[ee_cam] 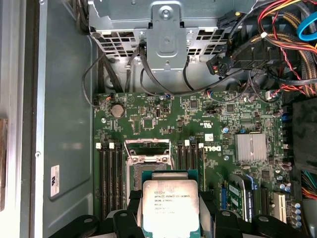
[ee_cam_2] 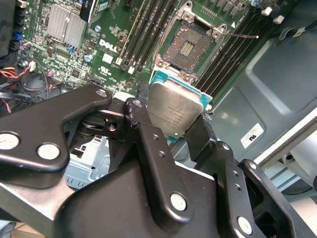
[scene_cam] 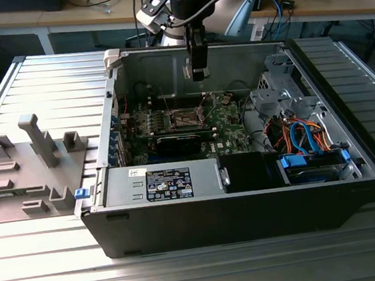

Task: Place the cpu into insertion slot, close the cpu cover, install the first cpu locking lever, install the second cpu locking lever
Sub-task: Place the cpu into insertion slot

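Note:
My gripper (scene_cam: 198,72) hangs inside the open computer case, above the green motherboard (scene_cam: 229,119). In both wrist views its black fingers (ee_cam_2: 137,113) are shut on the edges of the cpu (ee_cam_2: 176,111), a flat square chip with a dull silver top (ee_cam: 171,206). The insertion slot (ee_cam_2: 190,44) lies uncovered below and ahead of the chip, its dark pin field showing (ee_cam: 148,166). The cpu cover (ee_cam: 147,144) stands raised at the slot's far edge. A thin wire locking lever (ee_cam_2: 242,35) sticks out beside the slot. The chip is held clear of the board.
Long memory slots (ee_cam: 110,173) flank the socket on both sides. A finned heatsink (ee_cam: 250,148) and a black card (scene_cam: 174,142) sit nearby. A drive cage with blue and orange cables (scene_cam: 308,138) fills the exterior view's right. A grey fixture tray (scene_cam: 22,164) lies outside the case.

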Tool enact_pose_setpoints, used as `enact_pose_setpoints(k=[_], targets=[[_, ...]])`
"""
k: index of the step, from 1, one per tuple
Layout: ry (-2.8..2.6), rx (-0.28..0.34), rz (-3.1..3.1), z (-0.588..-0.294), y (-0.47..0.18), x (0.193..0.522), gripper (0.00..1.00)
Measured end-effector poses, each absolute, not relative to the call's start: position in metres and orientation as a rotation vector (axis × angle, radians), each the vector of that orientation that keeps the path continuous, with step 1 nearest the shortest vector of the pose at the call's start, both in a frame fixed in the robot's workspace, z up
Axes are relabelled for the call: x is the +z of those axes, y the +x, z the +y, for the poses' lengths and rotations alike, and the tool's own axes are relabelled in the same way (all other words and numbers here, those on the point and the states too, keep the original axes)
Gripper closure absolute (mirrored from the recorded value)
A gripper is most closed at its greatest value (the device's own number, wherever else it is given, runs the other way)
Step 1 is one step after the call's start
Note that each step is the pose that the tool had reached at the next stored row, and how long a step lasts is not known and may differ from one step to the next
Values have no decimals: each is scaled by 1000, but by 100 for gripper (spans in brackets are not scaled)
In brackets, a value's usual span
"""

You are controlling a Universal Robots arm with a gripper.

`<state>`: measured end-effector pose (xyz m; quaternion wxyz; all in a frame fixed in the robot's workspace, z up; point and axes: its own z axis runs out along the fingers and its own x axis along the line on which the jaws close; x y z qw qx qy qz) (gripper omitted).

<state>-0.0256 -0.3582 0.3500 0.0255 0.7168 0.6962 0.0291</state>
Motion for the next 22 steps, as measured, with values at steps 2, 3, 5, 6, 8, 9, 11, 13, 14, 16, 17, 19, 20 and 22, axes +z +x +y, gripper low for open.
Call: enact_pose_setpoints(k=[2,3,5,6,8,9,11,13,14,16,17,19,20,22], targets=[[2219,90,2149,-358,-26,350,46],[2219,90,2149,-358,-26,350,46],[2220,90,2148,-358,-26,350,46],[2220,90,2148,-358,-26,350,46],[2221,90,2147,-358,-26,350,46],[2221,90,2147,-358,-26,350,46],[2222,90,2146,-358,-26,350,46],[2223,90,2145,-358,-26,350,46],[2224,90,2144,-358,-26,350,46],[2225,90,2143,-358,-26,350,46],[2225,90,2143,-358,-26,350,46],[2226,90,2142,-358,-26,350,46],[2226,90,2141,-358,-26,350,46],[2228,90,2139,-358,-26,350,46]])
